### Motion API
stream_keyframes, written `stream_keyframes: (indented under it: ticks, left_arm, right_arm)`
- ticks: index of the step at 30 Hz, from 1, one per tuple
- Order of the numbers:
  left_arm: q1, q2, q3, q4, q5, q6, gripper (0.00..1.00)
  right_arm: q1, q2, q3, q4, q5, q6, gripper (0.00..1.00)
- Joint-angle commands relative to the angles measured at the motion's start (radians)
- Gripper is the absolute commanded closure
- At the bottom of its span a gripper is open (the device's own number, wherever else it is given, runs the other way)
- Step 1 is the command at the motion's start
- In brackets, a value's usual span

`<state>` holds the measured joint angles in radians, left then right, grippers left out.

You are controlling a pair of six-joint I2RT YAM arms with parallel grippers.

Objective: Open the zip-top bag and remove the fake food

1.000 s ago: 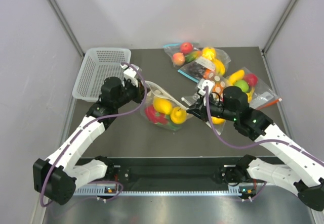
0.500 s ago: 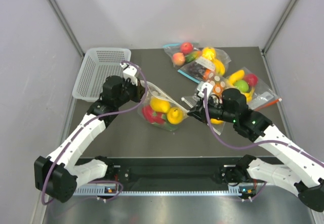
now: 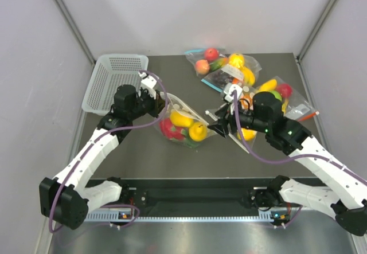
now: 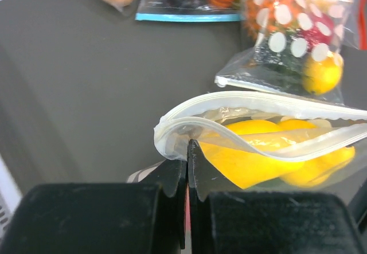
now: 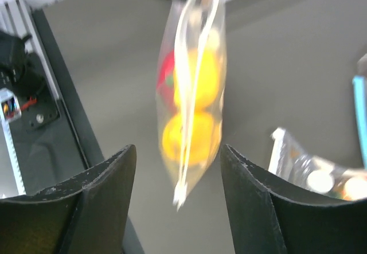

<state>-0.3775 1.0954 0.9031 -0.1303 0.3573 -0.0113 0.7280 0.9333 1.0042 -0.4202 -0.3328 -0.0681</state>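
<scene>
Bag [image 3: 182, 123] centre frame, mouth gaping, lip pinched by left gripper [image 4: 187, 151]; right gripper [image 3: 219, 127] has eased back off its right end, jaws spread wide and empty; food [image 3: 183, 118] still inside, reach-in likely next

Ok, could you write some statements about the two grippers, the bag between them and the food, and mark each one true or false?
1. The left gripper is shut on the edge of the zip-top bag. True.
2. The right gripper is shut on the bag's other end. False: its fingers are wide open, and the bag's end is free beyond them.
3. The fake food lies in the white basket. False: it is inside the bag.
4. Near the left gripper, the two zip strips stand apart. True.
</scene>
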Motion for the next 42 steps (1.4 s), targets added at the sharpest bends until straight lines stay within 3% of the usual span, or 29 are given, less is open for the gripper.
stream_keyframes:
  ticks: [1,13,29,35,42]
  left_arm:
    - [0.002,-0.026,0.033,0.090,0.141,0.046,1.00]
    - [-0.001,-0.026,0.036,0.106,0.249,0.037,1.00]
    - [-0.027,0.006,0.051,0.121,0.295,0.027,1.00]
    - [-0.089,0.078,0.089,0.121,0.247,0.042,1.00]
    - [-0.152,0.195,0.134,0.213,0.157,0.036,1.00]
  right_arm:
    - [-0.012,0.054,0.120,0.067,-0.002,-0.010,0.39]
    - [-0.012,0.297,0.155,0.260,-0.118,0.040,0.37]
    - [-0.007,0.363,0.097,0.264,-0.026,0.028,0.38]
    - [0.004,0.366,0.056,0.264,0.012,0.037,0.41]
    - [0.004,0.319,-0.039,0.291,0.080,0.132,0.94]
